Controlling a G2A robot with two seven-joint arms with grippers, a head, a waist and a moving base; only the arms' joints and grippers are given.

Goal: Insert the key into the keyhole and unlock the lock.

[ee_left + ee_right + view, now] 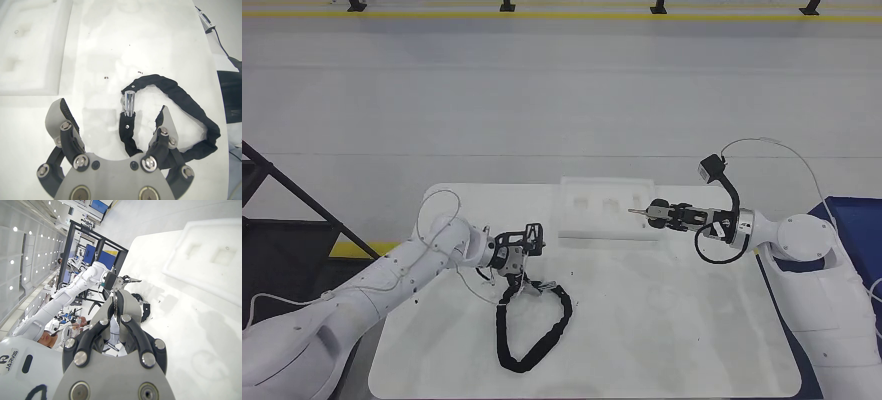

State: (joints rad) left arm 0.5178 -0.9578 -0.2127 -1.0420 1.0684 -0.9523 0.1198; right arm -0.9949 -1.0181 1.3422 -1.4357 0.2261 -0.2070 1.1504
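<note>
1. My left gripper [113,113] is spread wide and holds nothing. It hangs over the lock [189,106], and the lock's metal end stands between my two fingers, touching neither.
2. The lock is a chain in a black fabric sleeve, bent into a rough loop that lies flat on the white table [692,330]. It sits toward my left side, nearer to me than the foam tray [607,232].
3. The two sleeve ends meet at a short, polished chrome cylinder [129,103]. A small rivet sits in the fabric at each end.
4. The end face of the cylinder shows a small dark slot, the keyhole [130,92].
5. My right gripper [116,298] is clamped tight on the key [639,211]. The thin metal blade sticks out past my fingertips, roughly level, pointing toward my left arm.
6. The key is in the air over the near right part of the foam tray, well apart from the lock.
7. The foam tray is white with square recesses and rests at the far middle of the table.
</note>
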